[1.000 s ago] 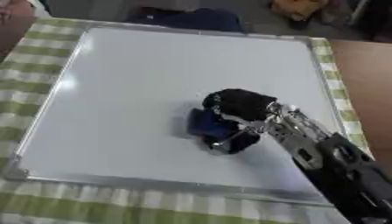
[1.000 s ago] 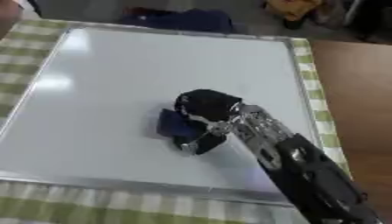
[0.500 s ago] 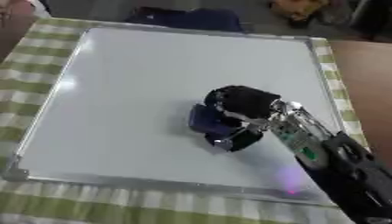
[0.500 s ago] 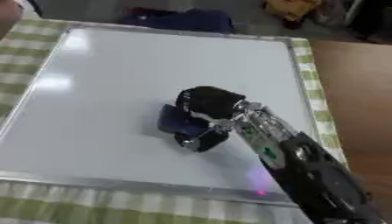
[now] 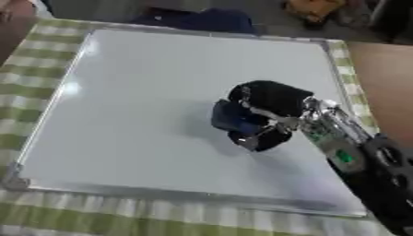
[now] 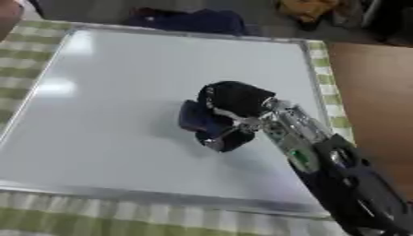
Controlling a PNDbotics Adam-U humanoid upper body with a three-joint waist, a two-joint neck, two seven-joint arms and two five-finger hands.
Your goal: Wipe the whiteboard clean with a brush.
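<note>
Right hand lifting the brush off a board that already looks clean.

The robot's black right hand (image 5: 270, 108) is curled over a small dark-blue eraser brush (image 5: 232, 117), holding it just above the white, silver-framed whiteboard (image 5: 145, 83). The brush sits under the fingers and just to their left. No marker strokes show on any side of the hand, so the wiping seems nearly or wholly done. The board lies on a green-checked cloth covering the tabletop (image 5: 48, 221). The left hand is out of sight.
</note>
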